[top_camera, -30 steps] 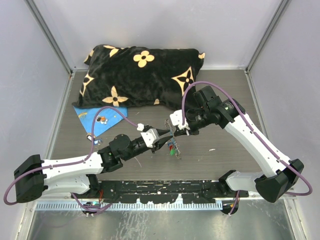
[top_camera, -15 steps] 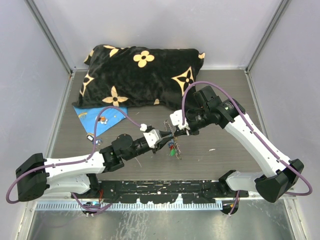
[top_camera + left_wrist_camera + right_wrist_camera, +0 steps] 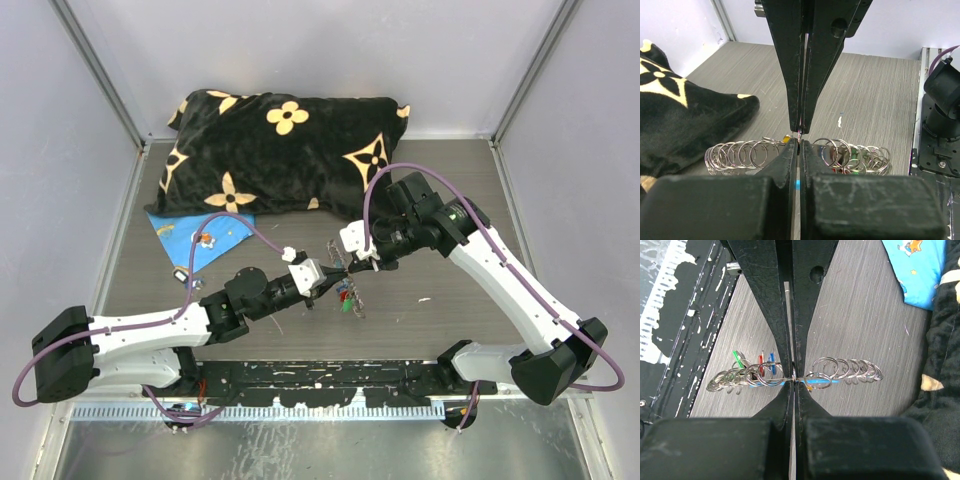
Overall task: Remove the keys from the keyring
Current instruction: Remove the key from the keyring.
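Observation:
The keyring point(image 3: 850, 369), a string of small silver rings with a light-blue section, hangs well above the table between the two arms. My left gripper point(image 3: 333, 274) and right gripper point(image 3: 346, 264) meet tip to tip, both shut on the ring's thin wire at its middle. In the left wrist view my left gripper point(image 3: 799, 143) pinches below the right arm's fingers point(image 3: 815, 75), with ring coils point(image 3: 740, 154) on either side. The keys point(image 3: 760, 364), with green, red and blue heads, hang among the coils at the left of the right wrist view. They dangle under the grippers as keys point(image 3: 344, 298) in the top view.
A black pillow with gold flowers point(image 3: 280, 150) fills the back of the table. A blue sheet point(image 3: 195, 240) with small bits on it lies at the left. A black rail point(image 3: 320, 380) runs along the near edge, and a white speck point(image 3: 425, 299) lies at the right.
My left gripper has moved a little right toward the right gripper's tips and its jaws have gone from partly open to shut on the ring. The right arm has stayed put.

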{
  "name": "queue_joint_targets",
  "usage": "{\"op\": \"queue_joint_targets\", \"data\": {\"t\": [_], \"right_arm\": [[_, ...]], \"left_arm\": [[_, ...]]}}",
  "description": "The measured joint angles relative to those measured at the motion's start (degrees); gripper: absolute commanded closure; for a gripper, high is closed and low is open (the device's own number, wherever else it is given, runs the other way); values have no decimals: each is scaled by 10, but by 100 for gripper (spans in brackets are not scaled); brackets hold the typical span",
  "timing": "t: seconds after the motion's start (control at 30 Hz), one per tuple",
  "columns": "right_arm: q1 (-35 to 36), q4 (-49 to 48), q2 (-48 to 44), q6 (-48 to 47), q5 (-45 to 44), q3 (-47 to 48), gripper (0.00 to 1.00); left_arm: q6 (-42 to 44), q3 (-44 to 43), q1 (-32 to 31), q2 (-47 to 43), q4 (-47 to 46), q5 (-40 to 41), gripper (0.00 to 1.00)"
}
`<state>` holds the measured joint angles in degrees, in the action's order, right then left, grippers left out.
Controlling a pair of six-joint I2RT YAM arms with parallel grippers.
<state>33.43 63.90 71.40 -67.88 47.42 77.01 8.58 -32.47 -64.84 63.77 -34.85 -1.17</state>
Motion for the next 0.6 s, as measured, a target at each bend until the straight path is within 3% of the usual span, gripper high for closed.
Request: {"op": "queue_joint_targets", "data": {"t": [0.43,0.6], "right_arm": [[-12,-4,0,10,29,-3,85],[-24,-9,0,19,66,-6,75]], "left_arm": [[-28,1,0,-9,2,-1,100],[-36,10,0,-24,-7,0,100]]}}
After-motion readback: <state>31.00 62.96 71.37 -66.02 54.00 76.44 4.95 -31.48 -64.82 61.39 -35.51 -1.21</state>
